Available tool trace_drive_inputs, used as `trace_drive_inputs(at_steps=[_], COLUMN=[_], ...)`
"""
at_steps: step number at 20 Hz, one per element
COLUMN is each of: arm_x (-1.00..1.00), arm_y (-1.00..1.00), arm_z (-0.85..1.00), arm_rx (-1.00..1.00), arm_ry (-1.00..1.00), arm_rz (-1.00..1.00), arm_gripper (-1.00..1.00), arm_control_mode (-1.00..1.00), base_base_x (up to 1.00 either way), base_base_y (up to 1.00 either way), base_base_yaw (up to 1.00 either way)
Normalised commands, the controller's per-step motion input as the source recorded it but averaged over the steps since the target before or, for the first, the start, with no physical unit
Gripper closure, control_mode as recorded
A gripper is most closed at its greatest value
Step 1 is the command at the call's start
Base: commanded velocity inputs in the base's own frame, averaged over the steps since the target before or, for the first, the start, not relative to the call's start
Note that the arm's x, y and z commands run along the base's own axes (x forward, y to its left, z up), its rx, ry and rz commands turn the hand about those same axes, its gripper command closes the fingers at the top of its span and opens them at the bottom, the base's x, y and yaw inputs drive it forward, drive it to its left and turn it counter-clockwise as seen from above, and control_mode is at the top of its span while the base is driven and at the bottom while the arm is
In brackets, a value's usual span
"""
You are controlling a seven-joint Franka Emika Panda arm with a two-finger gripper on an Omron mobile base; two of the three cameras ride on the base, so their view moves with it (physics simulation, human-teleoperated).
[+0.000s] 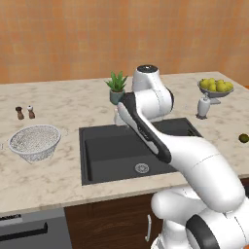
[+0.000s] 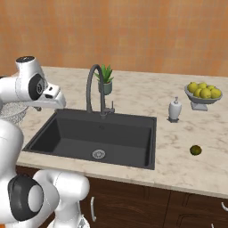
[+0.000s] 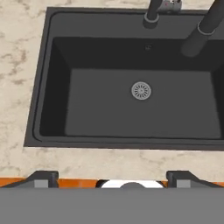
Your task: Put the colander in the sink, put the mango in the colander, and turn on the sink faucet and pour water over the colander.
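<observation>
Fingers (image 3: pixel 112 177) spread wide, holding nothing, above sink (image 3: pixel 57 87) near edge. Colander (image 1: pixel 35 141) on tabletop (image 1: pixel 58 180) left of basin; mango (image 2: pixel 195 150) right, well apart from rim.

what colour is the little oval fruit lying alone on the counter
Dark olive-green oval mango; clearest in the right base view.

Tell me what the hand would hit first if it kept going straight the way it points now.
Most likely the sink floor, near the drain. The hand view looks straight down into the basin, with nothing between the open fingertips and the floor. The faucet sits off to one side, though depth is hard to judge.
</observation>
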Motion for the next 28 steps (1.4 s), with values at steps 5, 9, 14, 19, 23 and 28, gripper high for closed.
trace_drive_inputs(at_steps=[5,9,14,19,23,28], arm_x=[0.15,0.00,0.04,0.36,0.31,0.54], arm_y=[0.97,0.95,0.92,0.97,0.61,0.35], arm_z=[0.00,0.00,-0.16,-0.27,-0.30,-0.34], arm_rx=[0.00,0.00,0.03,0.01,0.01,0.07], arm_ry=[0.00,0.12,0.05,0.03,0.07,0.02], arm_rz=[-0.05,-0.05,-0.05,-0.11,-0.19,-0.25], arm_gripper=[-1.00,-1.00,-1.00,-1.00,-1.00,-1.00], arm_control_mode=[-1.00,-1.00,-1.00,-1.00,-1.00,-1.00], base_base_x=[0.00,0.00,0.00,0.00,0.00,0.00], base_base_y=[0.00,0.00,0.00,0.00,0.00,0.00], base_base_yaw=[0.00,0.00,0.00,0.00,0.00,0.00])
